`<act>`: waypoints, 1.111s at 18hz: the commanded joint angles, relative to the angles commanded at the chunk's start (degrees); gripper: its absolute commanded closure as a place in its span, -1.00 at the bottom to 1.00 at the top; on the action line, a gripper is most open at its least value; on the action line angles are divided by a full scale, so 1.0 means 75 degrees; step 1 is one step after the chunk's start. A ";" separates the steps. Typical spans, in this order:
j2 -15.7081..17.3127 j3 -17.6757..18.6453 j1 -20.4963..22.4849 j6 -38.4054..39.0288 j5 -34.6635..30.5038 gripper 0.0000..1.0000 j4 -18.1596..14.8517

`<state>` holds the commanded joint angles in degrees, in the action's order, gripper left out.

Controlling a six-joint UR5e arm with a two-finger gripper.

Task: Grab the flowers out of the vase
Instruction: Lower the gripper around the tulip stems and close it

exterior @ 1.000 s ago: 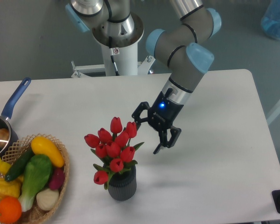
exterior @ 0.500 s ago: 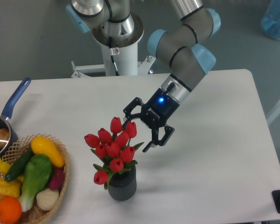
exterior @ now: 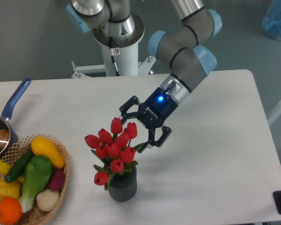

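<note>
1. Fixed camera, task things: the flowers (exterior: pixel 111 149), a bunch of red tulip buds with green leaves, stand upright in the vase (exterior: pixel 122 188), a small dark grey ribbed cylinder on the white tabletop (exterior: pixel 215 140) near its front edge, left of centre.
2. Fixed camera, arm: the gripper (exterior: pixel 137 125) hangs at the upper right of the bunch, angled down and left, a blue light glowing on its wrist. Its fingers (exterior: pixel 155 141) are spread wide and hold nothing; one tip sits beside the topmost buds, the other near a leaf on the right. Whether either touches the flowers cannot be told.
3. Fixed camera, surroundings: a wicker basket (exterior: pixel 61 182) of colourful vegetables sits at the front left corner, well apart from the vase. Behind it, at the left edge, is a dark saucepan (exterior: pixel 0 133) with a blue handle.
</note>
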<state>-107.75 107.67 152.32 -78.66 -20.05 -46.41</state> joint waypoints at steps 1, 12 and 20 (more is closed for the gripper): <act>-0.0082 -0.0035 -0.0024 0.0000 0.0036 -1.00 0.0000; -0.0328 -0.0176 -0.0164 0.0000 0.0294 -0.27 0.0000; -0.0329 -0.0199 -0.0129 -0.0035 0.0341 1.00 0.0000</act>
<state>-110.22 106.17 151.35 -78.93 -17.49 -46.41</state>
